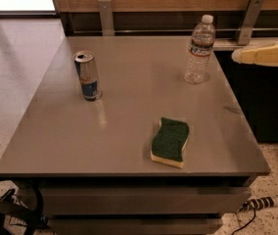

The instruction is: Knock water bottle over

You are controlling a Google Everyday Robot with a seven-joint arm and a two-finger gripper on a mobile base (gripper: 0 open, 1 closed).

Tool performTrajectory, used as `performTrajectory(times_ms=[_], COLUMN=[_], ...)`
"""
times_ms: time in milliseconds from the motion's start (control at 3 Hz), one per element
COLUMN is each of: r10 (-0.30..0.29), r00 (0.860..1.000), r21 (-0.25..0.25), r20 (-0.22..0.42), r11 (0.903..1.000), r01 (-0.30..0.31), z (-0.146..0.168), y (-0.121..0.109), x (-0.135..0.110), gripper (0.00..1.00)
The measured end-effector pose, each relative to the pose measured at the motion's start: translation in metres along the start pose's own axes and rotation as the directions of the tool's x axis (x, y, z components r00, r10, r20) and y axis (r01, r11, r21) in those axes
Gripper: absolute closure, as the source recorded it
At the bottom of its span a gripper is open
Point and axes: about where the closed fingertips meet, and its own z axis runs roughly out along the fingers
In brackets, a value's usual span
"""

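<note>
While hovering level at right, pointing the pincer point(242, 56) toward one water bottle point(199, 50), holding nothing, cannot tell if open or closed; sharing tabletop point(129, 124): one can point(87, 76), one sponge point(170, 142)

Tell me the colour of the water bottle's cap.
White, in the camera view. The water bottle stands upright; the claw hangs apart from it, toward the right edge.
</note>
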Motion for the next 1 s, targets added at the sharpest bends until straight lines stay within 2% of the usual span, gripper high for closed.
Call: performTrajectory(times_ms=[333, 667, 1000], r10=[0.009, 0.084, 0.158], r00=[1.0, 0.996, 0.984], r21=[-0.014, -0.134, -0.205], r20=[0.005, 0.031, 0.08], r11=[0.9999, 0.9879, 0.9689], r01=[-0.009, -0.079, -0.139], z=[0.007, 0.064, 0.103], y=[0.003, 0.026, 0.043], x=[0.002, 0.02, 0.032], gripper=[0.0, 0.0, 0.0])
